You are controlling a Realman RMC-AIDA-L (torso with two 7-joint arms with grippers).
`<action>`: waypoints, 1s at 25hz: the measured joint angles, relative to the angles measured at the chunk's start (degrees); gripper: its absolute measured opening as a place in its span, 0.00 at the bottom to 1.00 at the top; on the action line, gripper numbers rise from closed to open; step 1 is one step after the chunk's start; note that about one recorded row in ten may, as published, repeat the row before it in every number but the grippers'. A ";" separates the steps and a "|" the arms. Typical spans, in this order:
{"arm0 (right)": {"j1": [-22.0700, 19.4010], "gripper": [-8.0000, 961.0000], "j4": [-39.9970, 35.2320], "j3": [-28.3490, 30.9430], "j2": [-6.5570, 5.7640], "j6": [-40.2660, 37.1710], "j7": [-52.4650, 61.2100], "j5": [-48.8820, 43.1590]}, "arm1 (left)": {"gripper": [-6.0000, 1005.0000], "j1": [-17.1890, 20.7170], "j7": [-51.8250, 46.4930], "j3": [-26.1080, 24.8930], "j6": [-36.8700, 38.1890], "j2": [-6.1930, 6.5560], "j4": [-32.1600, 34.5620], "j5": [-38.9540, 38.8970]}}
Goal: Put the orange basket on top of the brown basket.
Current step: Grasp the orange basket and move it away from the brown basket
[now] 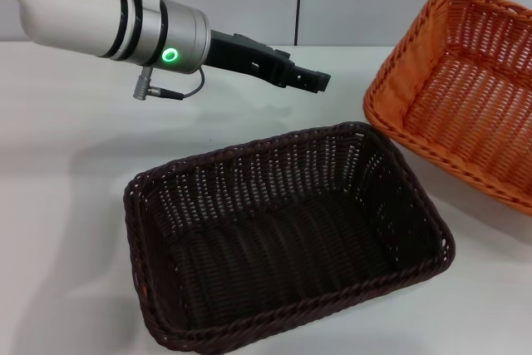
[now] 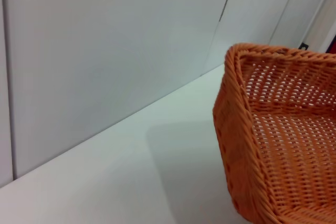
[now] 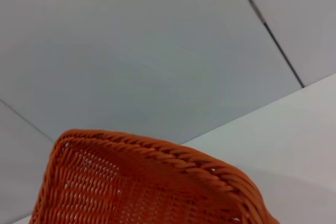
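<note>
Nearest, the brown basket (image 1: 287, 243) sits open-side up on the white table (image 1: 66, 164). Beyond it to the right, the orange basket (image 1: 461, 89) appears raised and tilted; what holds it is out of view. Left gripper (image 1: 314, 81) hovers between them, holding nothing; its opening cannot be told. Risk, as a judgement: a tilted approach could catch a rim and shove the brown basket aside.
</note>
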 joint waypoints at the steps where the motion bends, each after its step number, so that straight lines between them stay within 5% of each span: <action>1: -0.34 0.42 -0.62 0.40 0.36 0.40 -0.60 0.01 | 0.86 0.13 0.01 0.00 0.15 0.00 -0.05 -0.28; 7: -1.40 0.41 -1.46 1.31 0.86 2.70 -1.47 0.01 | 0.86 0.20 0.02 0.00 0.42 0.00 -0.05 -0.55; 14: -2.48 0.40 0.17 1.58 0.07 9.67 0.19 -6.91 | 0.86 0.29 0.04 0.32 0.50 0.00 0.07 -1.50; 19: -2.44 0.25 1.57 1.55 -0.60 13.46 2.05 -11.45 | 0.86 0.29 0.05 0.42 0.73 0.00 0.10 -1.71; 25: -2.52 0.22 1.60 1.49 -0.60 13.79 2.15 -11.66 | 0.86 0.25 0.05 0.44 0.67 -0.03 0.12 -1.83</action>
